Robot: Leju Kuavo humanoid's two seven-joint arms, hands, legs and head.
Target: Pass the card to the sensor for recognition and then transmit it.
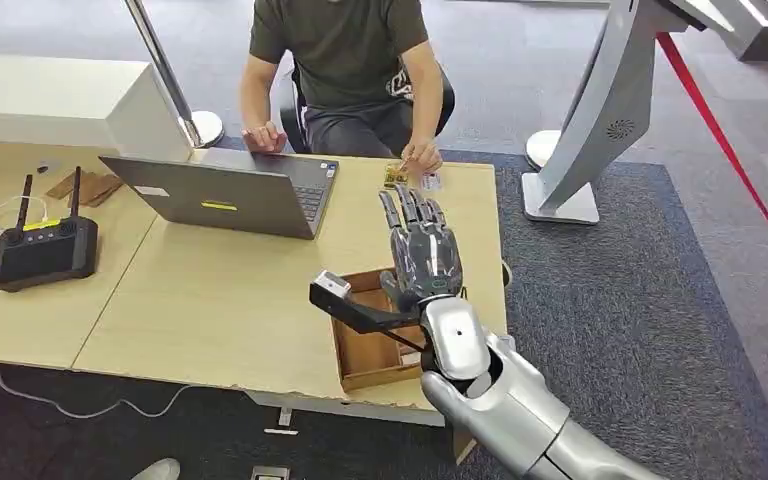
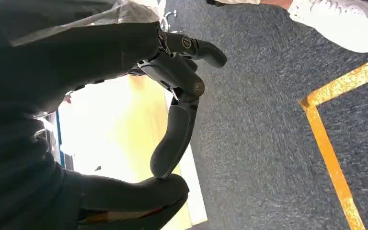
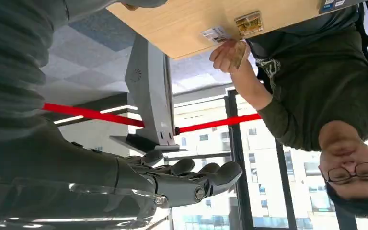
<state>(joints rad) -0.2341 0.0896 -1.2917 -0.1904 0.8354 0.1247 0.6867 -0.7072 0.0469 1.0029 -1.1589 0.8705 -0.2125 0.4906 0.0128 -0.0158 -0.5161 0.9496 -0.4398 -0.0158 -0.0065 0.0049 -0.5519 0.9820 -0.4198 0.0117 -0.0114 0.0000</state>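
The robot's right hand is stretched out flat over the table, fingers straight and slightly apart, holding nothing, pointing toward the person seated on the far side. Just beneath its wrist sits an open wooden box near the table's front edge. The card is in the person's hand at the far edge of the table (the right wrist view shows it pinched there), right beside a small gold-coloured sensor and a white label lying on the wood. An open laptop stands to the person's other side, and a black controller with two antennas rests further left. The left hand hangs low over dark carpet, its fingers loosely curled around nothing.
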